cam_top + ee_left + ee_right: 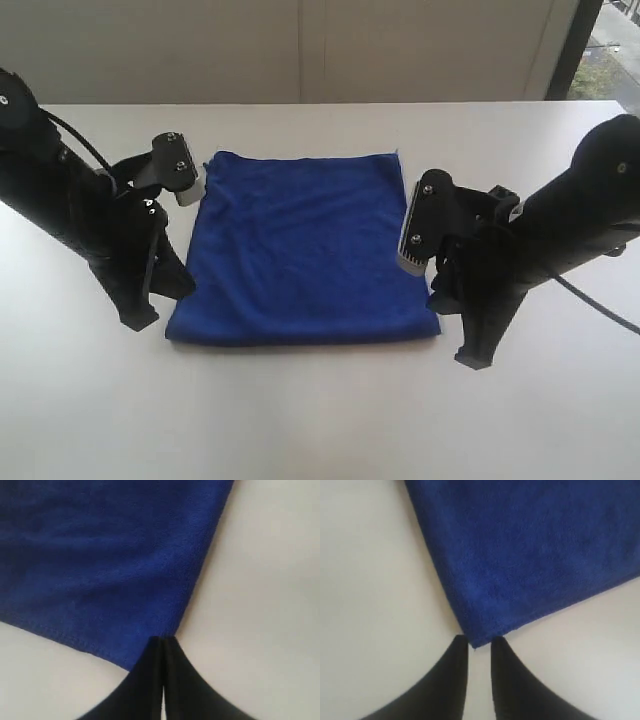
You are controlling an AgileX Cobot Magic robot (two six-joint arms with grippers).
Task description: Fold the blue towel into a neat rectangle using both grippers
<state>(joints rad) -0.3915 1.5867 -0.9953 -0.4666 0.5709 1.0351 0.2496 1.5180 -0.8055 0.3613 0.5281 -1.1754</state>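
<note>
On the left of the exterior view, the black left gripper [140,318] hovers above the white table [320,420], with its tip just beside the near left corner of the deep royal-blue, soft terry towel [300,250]. From this view one cannot tell how its fingers stand. The left wrist view gives this: the two narrow black fingers [145,680] are pressed together with only a hairline between them, and the corner of the cloth disappears behind their tips. No cloth is pinched there. The towel lies flat in the middle of the table between both arms, as a neat, almost square shape with straight edges. Only the exterior view shows this whole outline. On the right, the black right gripper [475,358] hovers above the table just beside the near right corner. The right wrist view shows its fingers [450,680] a little apart, with the corner of the towel pointing into the narrow gap at their tips and nothing gripped.
</note>
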